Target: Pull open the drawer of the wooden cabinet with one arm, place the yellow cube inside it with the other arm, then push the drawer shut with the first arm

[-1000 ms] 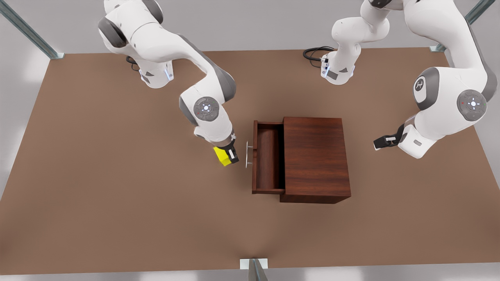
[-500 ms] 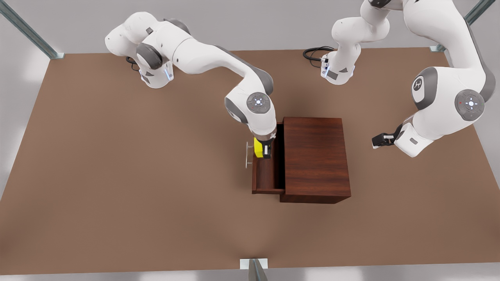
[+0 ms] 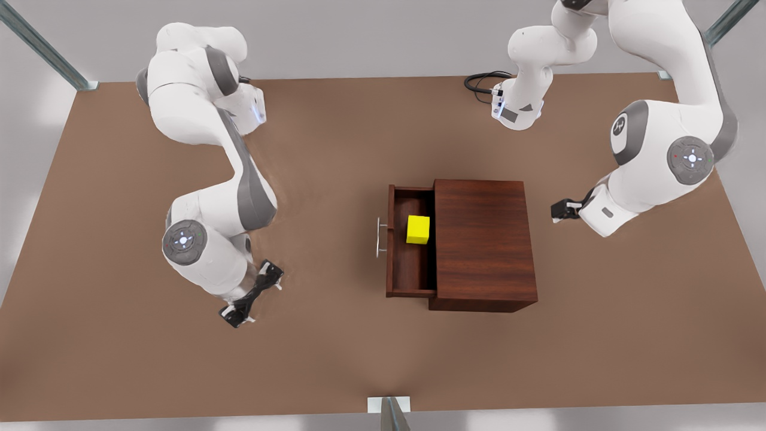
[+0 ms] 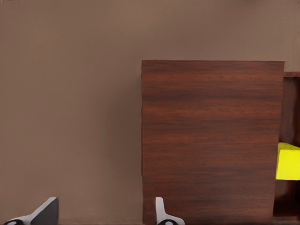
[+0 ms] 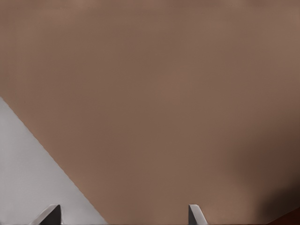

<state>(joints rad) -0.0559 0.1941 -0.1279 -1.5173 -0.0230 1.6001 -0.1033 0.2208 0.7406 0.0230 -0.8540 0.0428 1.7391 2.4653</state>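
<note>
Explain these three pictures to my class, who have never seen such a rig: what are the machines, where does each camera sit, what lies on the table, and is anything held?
These are simulator renders of two white jointed robot arms, each ending in a black two-finger gripper. The front view looks down on a brown table from above. The other two pictures come from cameras on the arms' wrists.

On the table stands a boxy dark reddish-brown wooden cabinet. Its drawer is pulled out, with the thin silver bar handle on its front. The small bright yellow cube lies inside the drawer.

The left gripper, at the front view's right, hangs open beside the cabinet's back; its wrist view looks across the cabinet top. The right gripper, at the front view's left, is open over bare table. Neither holds anything.
</note>
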